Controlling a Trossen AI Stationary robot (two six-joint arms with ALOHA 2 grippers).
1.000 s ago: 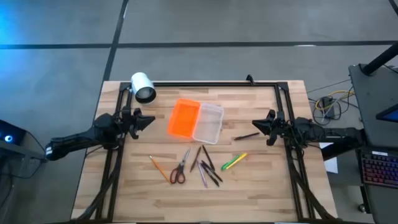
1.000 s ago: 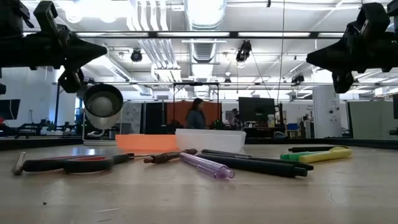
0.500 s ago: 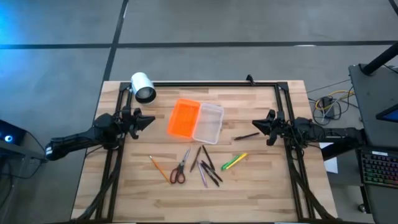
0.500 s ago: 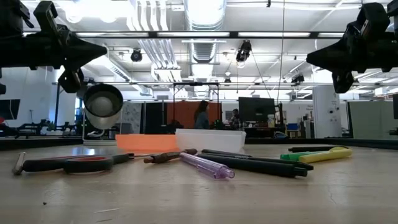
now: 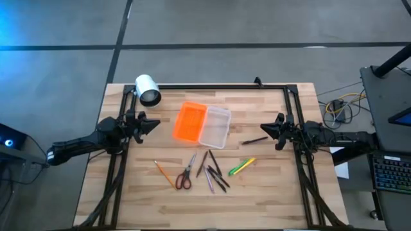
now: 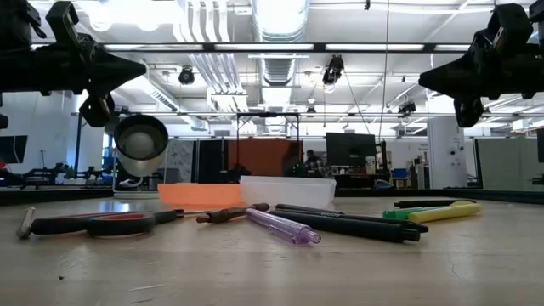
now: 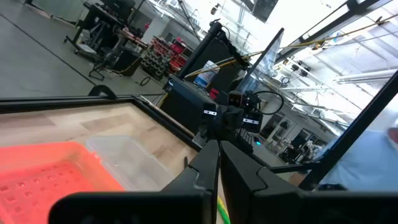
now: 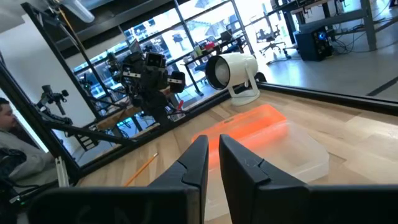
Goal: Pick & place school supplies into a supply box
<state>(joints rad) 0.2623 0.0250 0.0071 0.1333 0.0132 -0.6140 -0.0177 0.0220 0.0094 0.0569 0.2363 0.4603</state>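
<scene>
The supply box (image 5: 202, 125) lies open at mid-table, its orange lid (image 5: 190, 122) flat beside the clear tray (image 5: 216, 126). Nearer the front edge lie the red-handled scissors (image 5: 185, 176), an orange pencil (image 5: 164, 173), a green pen, a yellow one beside it and several dark pens (image 5: 213, 172). One more dark pen (image 5: 255, 140) lies right of the tray. My left gripper (image 5: 156, 124) hovers shut, left of the box. My right gripper (image 5: 263, 129) hovers shut on the right. Both point level at the box and hold nothing.
A white cylinder (image 5: 148, 90) stands on the table's far left corner. A black frame (image 5: 218, 86) runs along the far edge and down both sides. Bare wood lies between the box and each gripper.
</scene>
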